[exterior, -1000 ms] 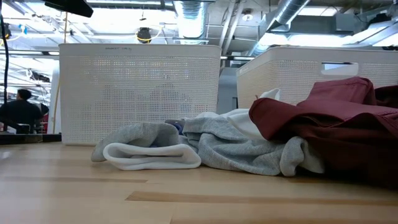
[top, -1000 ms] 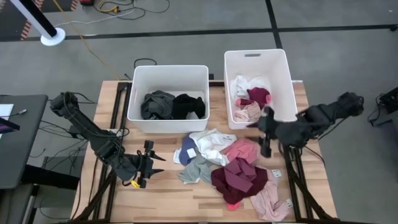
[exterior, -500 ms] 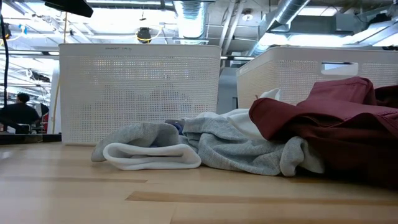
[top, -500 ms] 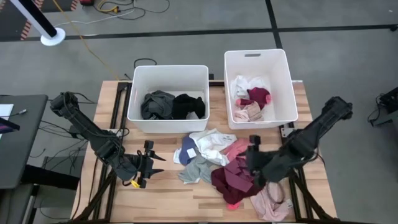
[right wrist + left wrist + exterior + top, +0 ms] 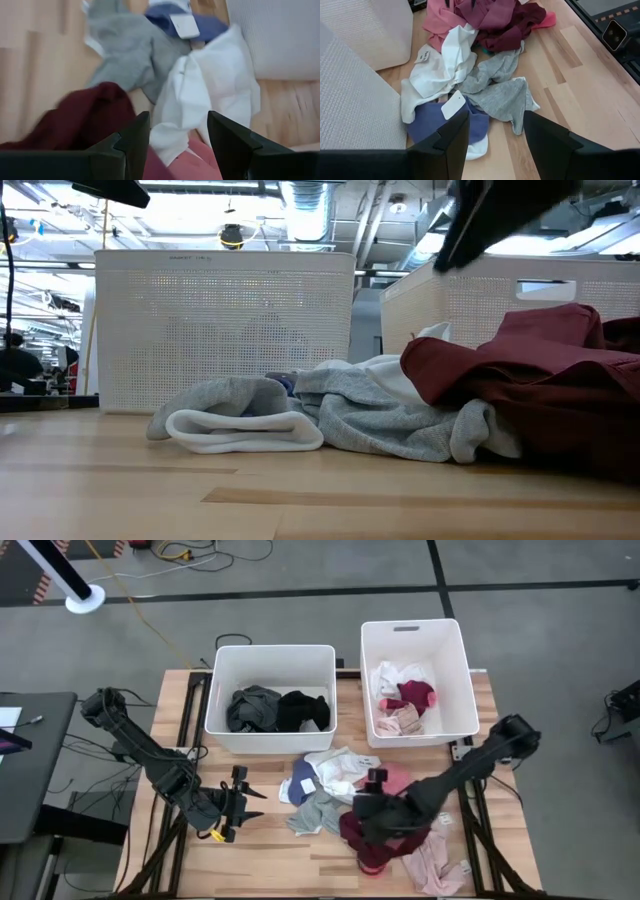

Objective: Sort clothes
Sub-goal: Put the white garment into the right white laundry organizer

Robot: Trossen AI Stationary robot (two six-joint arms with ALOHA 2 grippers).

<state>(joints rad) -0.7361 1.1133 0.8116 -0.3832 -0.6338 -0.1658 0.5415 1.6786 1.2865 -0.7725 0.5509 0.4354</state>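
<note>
The right gripper (image 5: 365, 808) is being held low over the heap of clothes (image 5: 365, 802) lying on the wooden table (image 5: 270, 860) in front of the two bins — its fingers (image 5: 131, 142) are standing apart, with nothing between them, above a maroon garment (image 5: 87, 117) and a white one (image 5: 210, 87). The left gripper (image 5: 238, 802) is being kept at the table's left side, fingers likewise parted and empty, pointed toward a grey garment (image 5: 502, 92) and a blue one (image 5: 432, 125). Dark pieces are lying in the left bin (image 5: 270, 658); white, maroon and pink pieces are lying in the right bin (image 5: 412, 632).
</note>
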